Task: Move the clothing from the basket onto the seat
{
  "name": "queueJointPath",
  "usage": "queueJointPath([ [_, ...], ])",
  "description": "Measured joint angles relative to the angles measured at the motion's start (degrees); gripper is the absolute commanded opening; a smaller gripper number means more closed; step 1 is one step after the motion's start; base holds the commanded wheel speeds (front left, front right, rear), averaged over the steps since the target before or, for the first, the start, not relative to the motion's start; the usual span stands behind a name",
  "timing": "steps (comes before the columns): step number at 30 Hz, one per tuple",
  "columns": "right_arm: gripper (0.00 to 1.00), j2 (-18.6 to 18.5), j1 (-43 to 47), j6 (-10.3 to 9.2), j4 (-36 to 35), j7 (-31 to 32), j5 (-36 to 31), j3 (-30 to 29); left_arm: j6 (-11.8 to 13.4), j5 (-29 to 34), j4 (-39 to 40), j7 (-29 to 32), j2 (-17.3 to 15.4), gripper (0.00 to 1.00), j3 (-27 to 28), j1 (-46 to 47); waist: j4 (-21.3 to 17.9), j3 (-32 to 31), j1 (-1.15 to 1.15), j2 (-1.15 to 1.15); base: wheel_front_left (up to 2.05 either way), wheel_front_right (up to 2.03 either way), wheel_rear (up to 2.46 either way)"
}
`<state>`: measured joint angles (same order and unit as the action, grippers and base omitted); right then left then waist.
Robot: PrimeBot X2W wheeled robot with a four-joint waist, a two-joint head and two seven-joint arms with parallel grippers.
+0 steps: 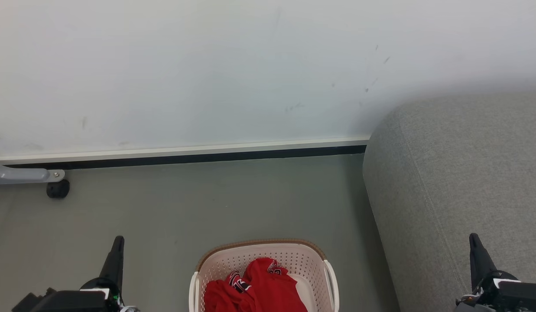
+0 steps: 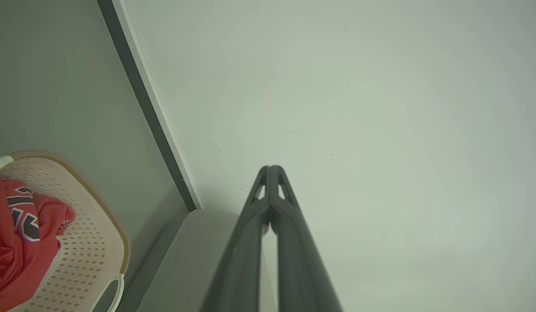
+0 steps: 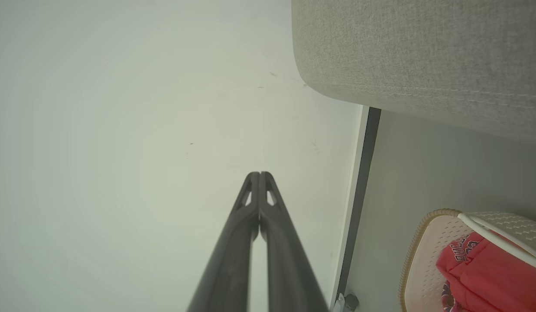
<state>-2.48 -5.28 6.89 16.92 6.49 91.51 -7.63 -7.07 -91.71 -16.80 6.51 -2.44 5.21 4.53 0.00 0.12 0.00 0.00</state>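
Left of the seat (image 1: pixel 458 186), the clothing (image 1: pixel 261 288) lies in the basket (image 1: pixel 233 262), none of it moved yet, while we hold our left pincer (image 1: pixel 118 242) and right pincer (image 1: pixel 474 240) clenched empty.

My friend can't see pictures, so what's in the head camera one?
Red clothing lies in a cream basket on the floor, a grey sofa at right. The left gripper and right gripper point up, shut.

The jerseys (image 1: pixel 259 288) are red, with white and black lettering. The basket (image 1: pixel 293 256) is cream-white, with a pattern of small holes and a brown woven rim. The sofa (image 1: pixel 458 173) is plain grey. The floor (image 1: pixel 207 203) is grey-green, the wall (image 1: pixel 207 65) is pale white, and the skirting (image 1: pixel 185 151) is white over black.
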Motion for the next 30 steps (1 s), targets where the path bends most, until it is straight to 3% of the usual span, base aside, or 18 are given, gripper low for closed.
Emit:
queueJointPath([
  [5, 0.00, 0.00, 0.00, 0.00, 0.00, 0.00, 0.00, 0.00, 0.00, 0.00, 0.00, 0.00, 0.00, 0.00, 0.00, 0.00, 0.00, 0.00, 0.00, 0.00, 0.00, 0.00, 0.00],
  [6, 1.00, 0.00, 0.00, 0.00, 0.00, 0.00, 0.00, 0.00, 0.00, 0.00, 0.00, 0.00, 0.00, 1.00, 0.00, 0.00, 0.00, 0.00, 0.00, 0.00, 0.00, 0.00, 0.00],
  [7, 0.00, 0.07, 0.10, -0.01, 0.34, 0.00, -0.02, 0.04, 0.01, 0.00, -0.26, -0.01, 0.03, 0.00, -0.05, -0.14, 0.00, 0.00, 0.00, 0.00, 0.00, 0.00, 0.00],
  [8, 1.00, 0.21, 0.39, -0.09, 0.88, 0.00, -0.02, 0.07, 0.03, 0.00, -0.80, -0.01, 0.13, 1.00, -0.10, -0.52, 0.00, 0.00, 0.00, 0.00, 0.00, 0.00, 0.00],
  [9, 0.00, 0.43, 0.90, -0.10, 1.51, 0.00, -0.02, 0.11, 0.03, 0.00, -1.38, -0.01, 0.30, 0.00, -0.13, -1.08, 0.00, 0.00, 0.00, 0.00, 0.00, 0.00, 0.00],
  [10, 1.00, 0.89, 2.02, -0.31, 2.67, 0.00, -0.02, 0.22, 0.07, 0.00, -2.46, -0.02, 0.59, 1.00, -0.21, -2.23, 0.00, 0.00, 0.00, 0.00, 0.00, 0.00, 0.00],
  [30, 1.00, 0.44, 2.49, -0.33, 2.29, -3.30, -4.46, 3.16, 0.07, 2.67, -2.69, -3.68, 0.58, 1.00, -2.63, -2.66, -0.06, -0.09, 0.00, 0.00, 0.00, 0.00, 0.00],
])
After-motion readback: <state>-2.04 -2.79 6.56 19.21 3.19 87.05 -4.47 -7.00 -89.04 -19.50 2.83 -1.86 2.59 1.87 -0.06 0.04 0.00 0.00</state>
